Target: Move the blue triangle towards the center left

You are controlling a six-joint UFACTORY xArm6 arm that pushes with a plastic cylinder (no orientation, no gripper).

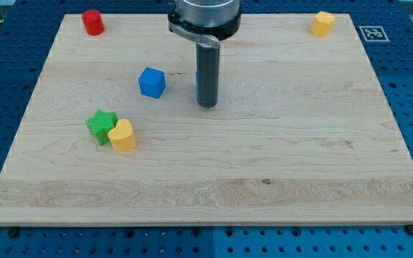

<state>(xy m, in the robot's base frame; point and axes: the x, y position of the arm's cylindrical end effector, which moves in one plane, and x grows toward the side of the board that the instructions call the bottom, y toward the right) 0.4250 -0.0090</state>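
Note:
My tip (207,105) rests on the wooden board (278,158) a little above its middle. The dark rod stands in front of the blue triangle (197,83), so only a thin blue sliver of it shows at the rod's left edge. The tip sits just below and in front of that block. A blue cube (152,82) lies to the view's left of the rod, with a gap between them.
A green star (102,126) and a yellow heart (122,135) touch each other at the left. A red cylinder (92,21) sits at the top left and a yellow block (323,23) at the top right. The arm's body hides the top middle.

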